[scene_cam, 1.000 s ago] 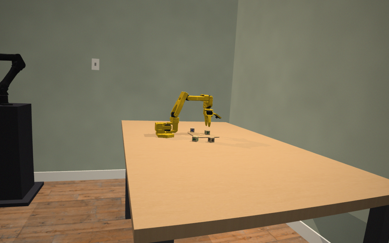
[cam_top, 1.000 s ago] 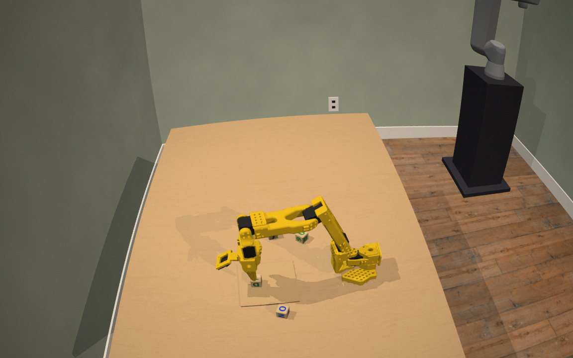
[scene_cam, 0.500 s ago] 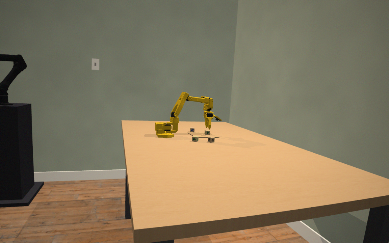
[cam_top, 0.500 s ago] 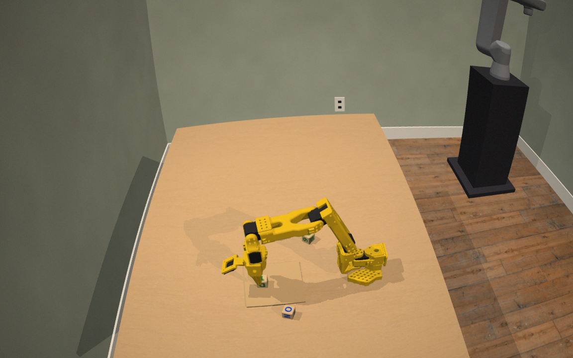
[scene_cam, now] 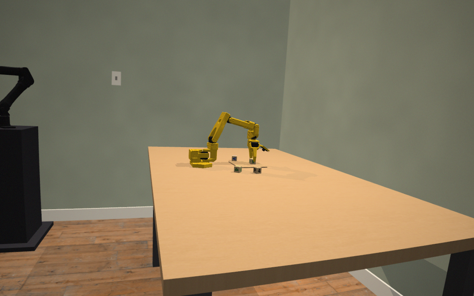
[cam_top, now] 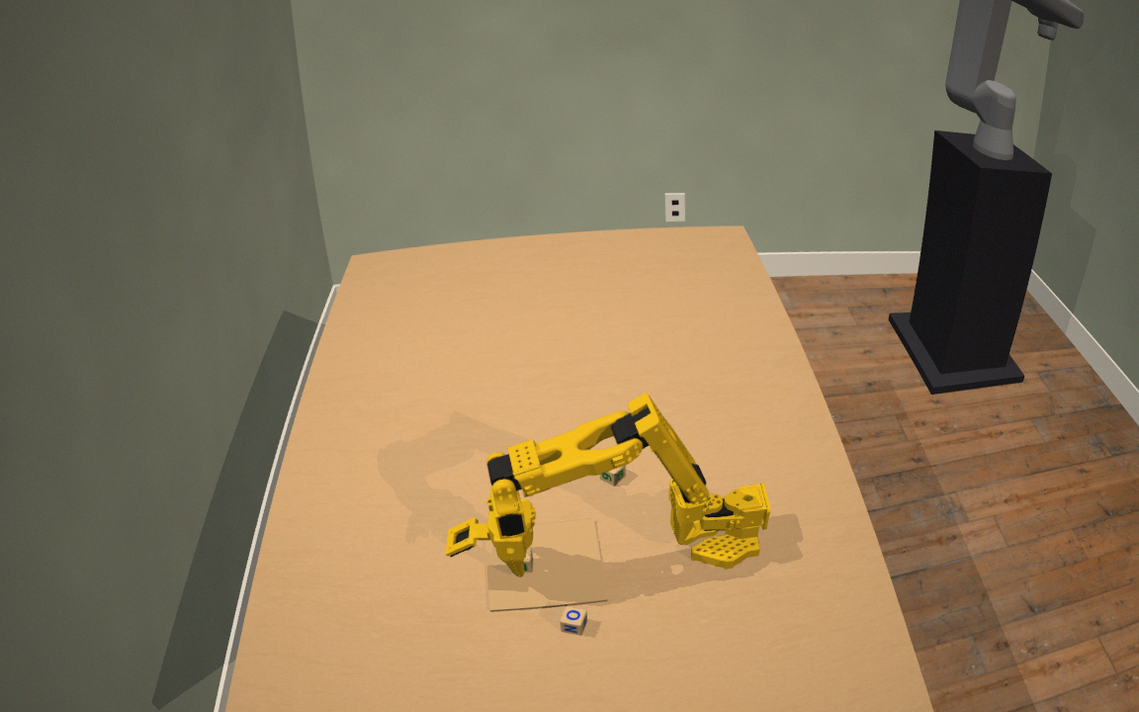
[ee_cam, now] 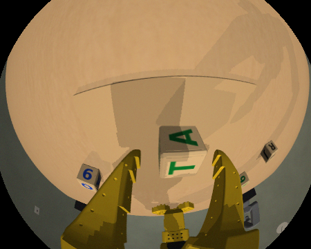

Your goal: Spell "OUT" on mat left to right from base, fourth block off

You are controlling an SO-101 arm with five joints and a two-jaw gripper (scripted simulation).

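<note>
The T block [cam_top: 528, 561] [scene_cam: 252, 161] [ee_cam: 181, 152] rests on the mat [cam_top: 502, 599] [ee_cam: 97, 108]. Its green T faces up, its head pointing left as seen from the base; a green A is on the side away from the base. My gripper [cam_top: 518, 572] [scene_cam: 254, 158] [ee_cam: 176, 151] is open, one finger on each side of this block, with a gap at both sides. The O block [cam_top: 572, 619] [scene_cam: 233, 158] [ee_cam: 89, 177] lies off the mat to the base's left, blue O up. A black-lettered block [scene_cam: 257, 170] [ee_cam: 269, 151] with an R side lies off the mat to the right; its top letter is unclear.
A green-lettered block [cam_top: 612, 476] [scene_cam: 237, 169] [ee_cam: 243, 178] lies off the mat on the base's right, nearer the base. The arm hides the black-lettered block in the top view. The arm's yellow base [cam_top: 724, 547] [scene_cam: 200, 164] stands on the table [cam_top: 556, 310].
</note>
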